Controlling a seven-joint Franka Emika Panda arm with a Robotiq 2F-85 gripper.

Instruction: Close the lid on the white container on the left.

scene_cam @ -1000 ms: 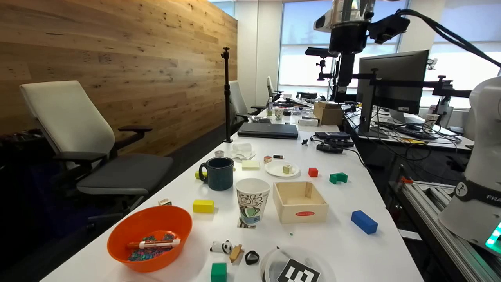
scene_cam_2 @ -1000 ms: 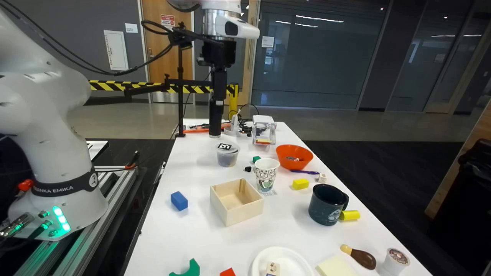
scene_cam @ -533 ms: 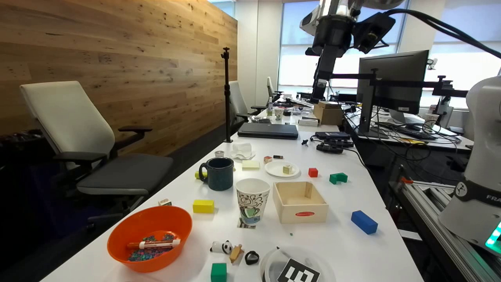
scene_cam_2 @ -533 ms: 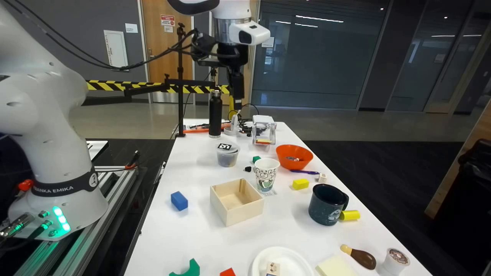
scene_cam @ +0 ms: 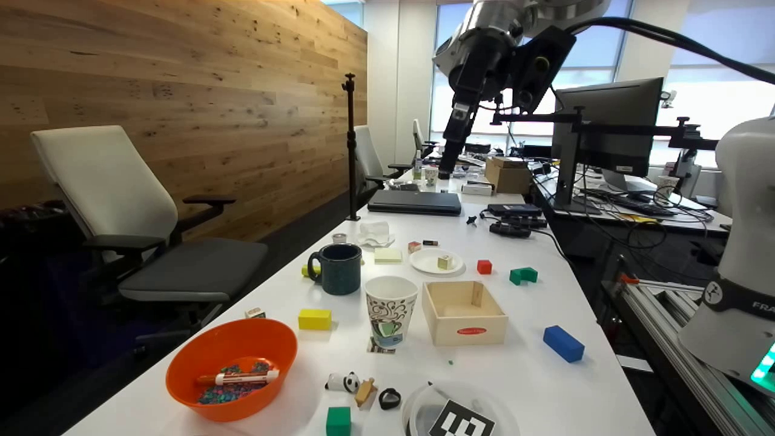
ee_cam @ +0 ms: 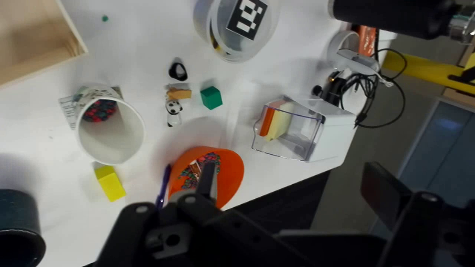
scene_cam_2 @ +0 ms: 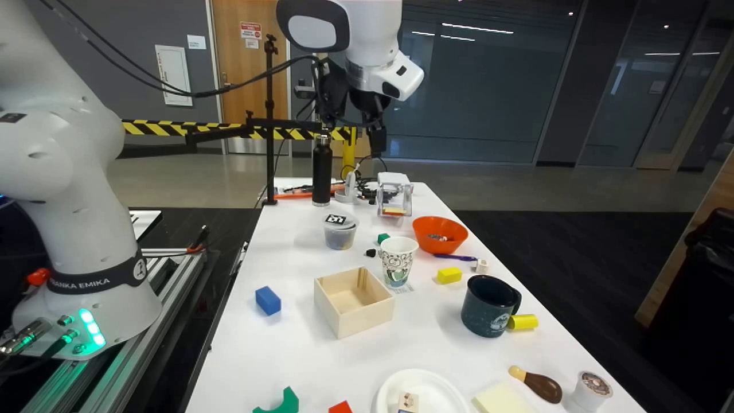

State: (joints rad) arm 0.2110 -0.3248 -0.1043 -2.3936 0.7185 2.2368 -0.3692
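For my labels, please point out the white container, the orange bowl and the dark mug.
White container [ee_cam: 333, 137], in the wrist view, white body.
Orange bowl [scene_cam: 227, 346], in an exterior view, inner wall.
Dark mug [scene_cam: 341, 271], in an exterior view, outer wall.

In the wrist view, the gripper [ee_cam: 292, 182] hides part of the orange bowl [ee_cam: 231, 174]

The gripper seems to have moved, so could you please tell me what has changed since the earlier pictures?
In an exterior view, the gripper has moved left across the picture and swung from near upright to a clear tilt. Nothing was visibly taken or let go; in the wrist view its jaws stand apart. The white container, orange bowl, paper cup and wooden box stayed put.
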